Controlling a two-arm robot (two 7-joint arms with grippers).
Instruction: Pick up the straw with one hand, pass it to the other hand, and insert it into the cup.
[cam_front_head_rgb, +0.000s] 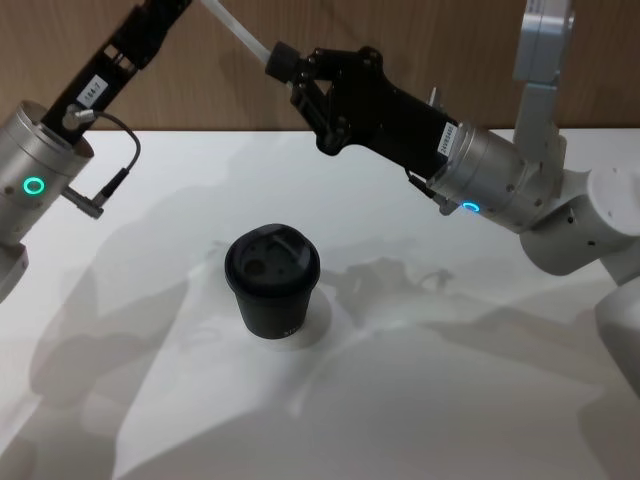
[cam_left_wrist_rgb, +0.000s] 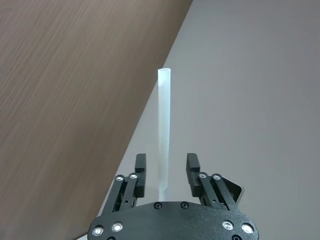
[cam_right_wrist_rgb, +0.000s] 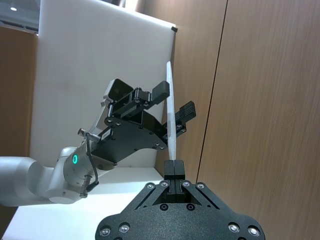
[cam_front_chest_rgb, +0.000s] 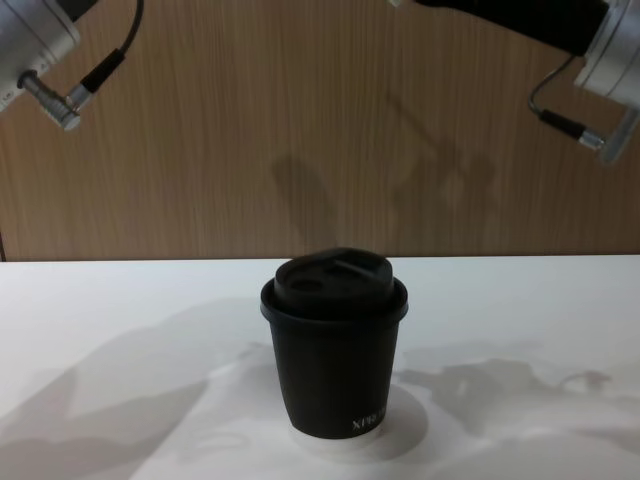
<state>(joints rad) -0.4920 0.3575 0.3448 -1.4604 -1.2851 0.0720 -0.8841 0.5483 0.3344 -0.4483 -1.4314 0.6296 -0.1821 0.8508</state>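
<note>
step: the mid-air handover is underway; by my read it is half done, and insertion is not yet started.
straw: the thin, straight white straw (cam_front_head_rgb: 235, 28) is hanging tilted in the air over the far side of the white table (cam_front_head_rgb: 450, 400), well above the cup.
right gripper: the black slim-fingered right gripper (cam_front_head_rgb: 278, 60) is clenching the straw's lower end, with its fingers pressing together on it.
left gripper: the matching black left gripper (cam_left_wrist_rgb: 165, 162) has its fingers spread on either side of the straw with a gap showing on both sides.
cup: the matte black paper cup (cam_front_head_rgb: 272, 290) is standing upright mid-table with its black plastic sip lid (cam_front_head_rgb: 272, 258) on, well apart from both grippers.
pass direction: I cannot tell which arm is giving.
next: probably only one claw should be letting go at a time. Whichever gripper ends up with the straw will need to bring its free end down over the lid's small opening, near vertical. The target is tight and the straw is likely to slip or flex.
counts: one straw; one cup; one lid; two grippers.
</note>
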